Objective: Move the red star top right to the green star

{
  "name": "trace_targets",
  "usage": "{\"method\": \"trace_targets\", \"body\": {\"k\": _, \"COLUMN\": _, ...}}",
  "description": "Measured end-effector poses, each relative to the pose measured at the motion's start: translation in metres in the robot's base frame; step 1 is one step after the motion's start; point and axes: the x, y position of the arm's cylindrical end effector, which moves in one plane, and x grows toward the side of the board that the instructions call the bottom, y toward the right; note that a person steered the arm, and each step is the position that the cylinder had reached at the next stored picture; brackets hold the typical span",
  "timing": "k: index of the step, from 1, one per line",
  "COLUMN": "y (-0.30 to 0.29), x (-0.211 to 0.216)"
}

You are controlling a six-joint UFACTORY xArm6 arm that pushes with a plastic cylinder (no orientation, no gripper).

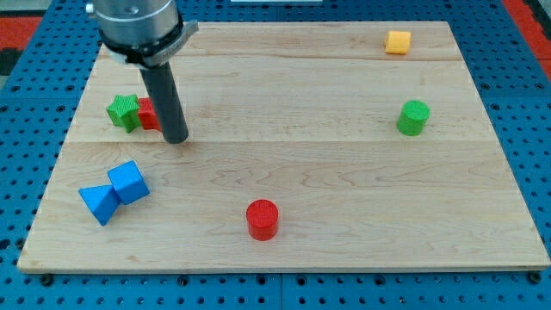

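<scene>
The green star (123,111) lies near the board's left edge, in the upper half of the view. The red star (147,114) sits right against the green star's right side and is partly hidden behind my rod. My tip (176,138) rests on the board just right of the red star and slightly below it, close to it or touching it.
A blue cube (129,182) and a blue triangular block (99,203) lie touching at lower left. A red cylinder (262,219) stands at bottom centre. A green cylinder (413,117) stands at right, and a yellow block (398,41) at top right. The wooden board (310,164) lies on a blue pegboard.
</scene>
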Motion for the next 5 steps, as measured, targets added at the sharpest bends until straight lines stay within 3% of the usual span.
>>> {"method": "trace_targets", "body": {"k": 1, "y": -0.029, "x": 0.011}}
{"method": "trace_targets", "body": {"k": 3, "y": -0.034, "x": -0.055}}
{"method": "trace_targets", "body": {"k": 5, "y": -0.023, "x": -0.094}}
